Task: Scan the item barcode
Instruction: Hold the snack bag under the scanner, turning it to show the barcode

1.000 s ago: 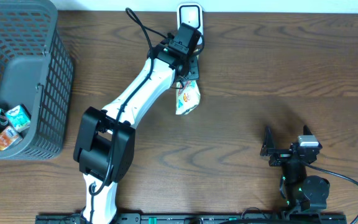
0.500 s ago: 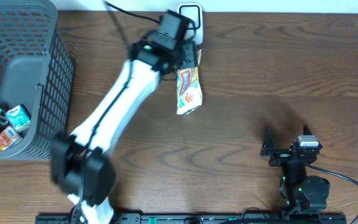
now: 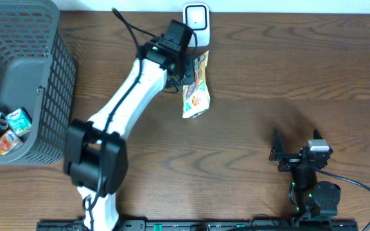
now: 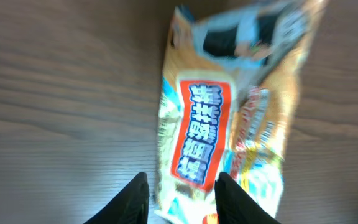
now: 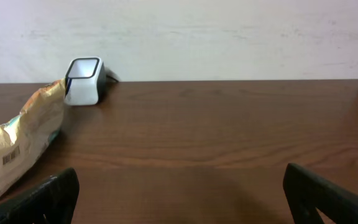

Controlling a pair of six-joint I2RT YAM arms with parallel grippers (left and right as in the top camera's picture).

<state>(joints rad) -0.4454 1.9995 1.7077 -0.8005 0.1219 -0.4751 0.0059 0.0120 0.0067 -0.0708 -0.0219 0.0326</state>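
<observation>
Wood table (image 3: pixel 268 70): snack pkt (image 3: pixel 196 90) seen in about same place, laid straighter. L gripper (image 4: pixel 183 180) narrowed astride pkt end; pinch not confirmable. R gripper (image 5: pixel 179 174) spread, idle. Barcode (image 5: pixel 11 155) judged not yet scanned.

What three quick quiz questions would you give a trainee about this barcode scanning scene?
1. True or false: the right hand is open and holds nothing.
2. Which camera view shows the barcode printed on the snack packet? A: overhead. B: left wrist. C: right wrist.
3. Name the white device standing at the far edge of the table, just beyond the snack packet.

Key
1. True.
2. C.
3. The barcode scanner.
</observation>
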